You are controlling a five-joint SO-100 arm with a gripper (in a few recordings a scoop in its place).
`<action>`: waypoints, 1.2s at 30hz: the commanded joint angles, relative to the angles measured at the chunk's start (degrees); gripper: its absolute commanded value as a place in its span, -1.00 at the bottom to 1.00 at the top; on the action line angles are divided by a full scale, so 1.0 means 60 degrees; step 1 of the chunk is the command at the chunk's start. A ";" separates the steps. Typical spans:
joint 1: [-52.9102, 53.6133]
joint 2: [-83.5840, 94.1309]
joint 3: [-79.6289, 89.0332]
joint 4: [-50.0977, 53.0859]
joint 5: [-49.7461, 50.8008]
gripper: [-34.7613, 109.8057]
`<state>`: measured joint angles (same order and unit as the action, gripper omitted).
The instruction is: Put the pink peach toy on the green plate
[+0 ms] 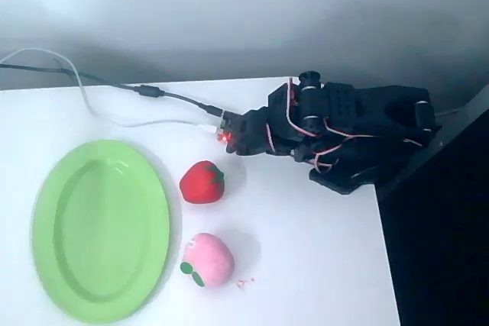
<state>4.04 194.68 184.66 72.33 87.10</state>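
The pink peach toy [207, 259], with a small dark green leaf at its lower left, lies on the white table just to the right of the green plate [99, 228]. That oval plate sits at the lower left with nothing on it. The black arm is folded up at the table's right side. Its gripper [235, 141] points left, well above and to the right of the peach and apart from it. The dark fingers merge together, so whether the jaws are open or shut cannot be made out.
A red strawberry toy [202, 182] with a green top lies between the peach and the gripper. Black and white cables [145, 91] run from the far left to the arm. The table's right edge [386, 257] drops off to dark floor.
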 commanded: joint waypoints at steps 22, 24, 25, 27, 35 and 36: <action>0.0366 -0.0103 -0.1465 -0.6753 -0.1582 -0.52; 0.0366 -0.0864 -0.2607 -0.6929 -0.1406 -0.52; 0.0220 -0.1450 -0.3281 -0.6943 -0.1216 -0.52; -0.0381 -0.3164 -0.4834 -0.6929 -0.0835 -0.47; -0.3369 -1.0210 -1.1748 -0.4526 0.1992 -0.20; -0.3765 -1.0693 -1.2114 -0.4526 0.2461 -0.20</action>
<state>-13.01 140.54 122.87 43.59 95.98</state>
